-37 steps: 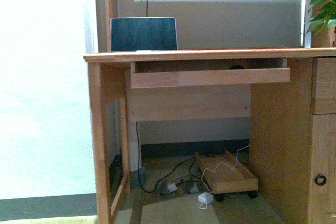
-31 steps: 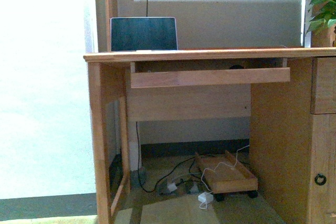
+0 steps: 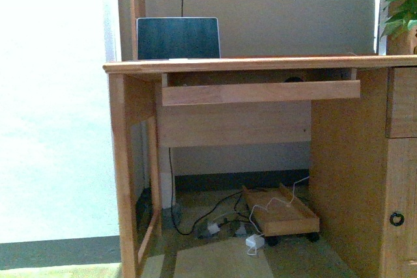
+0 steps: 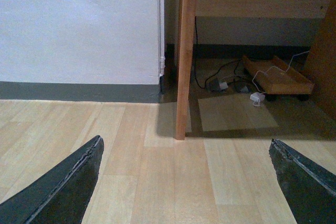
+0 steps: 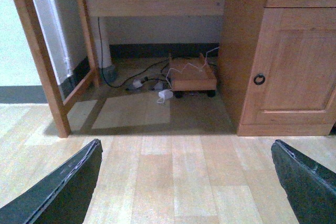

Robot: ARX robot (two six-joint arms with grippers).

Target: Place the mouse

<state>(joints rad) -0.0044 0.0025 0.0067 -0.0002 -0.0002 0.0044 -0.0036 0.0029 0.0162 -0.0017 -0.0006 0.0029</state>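
Desk sits slightly higher in the front view than before. Mouse [image 3: 294, 80] shows only as a small dark dome on the pull-out tray [image 3: 260, 92] under the worktop [image 3: 260, 66]. Left end effector [image 4: 185, 141] and right end effector [image 5: 185, 142] are both spread wide, holding nothing, over bare floor.

Desk [image 3: 260, 66]: lt wood, smooth, satin. Floor [image 4: 157, 182]: wood-look planks w/ slight sheen.

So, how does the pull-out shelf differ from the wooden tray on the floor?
The pull-out shelf hangs just under the desk top; the floor tray stands on the floor on dark wheels. The shelf spans the whole knee space; the floor tray is much narrower. A small dark shape, probably the mouse, shows over the shelf's front board; none over the floor tray's. Both are light wood.
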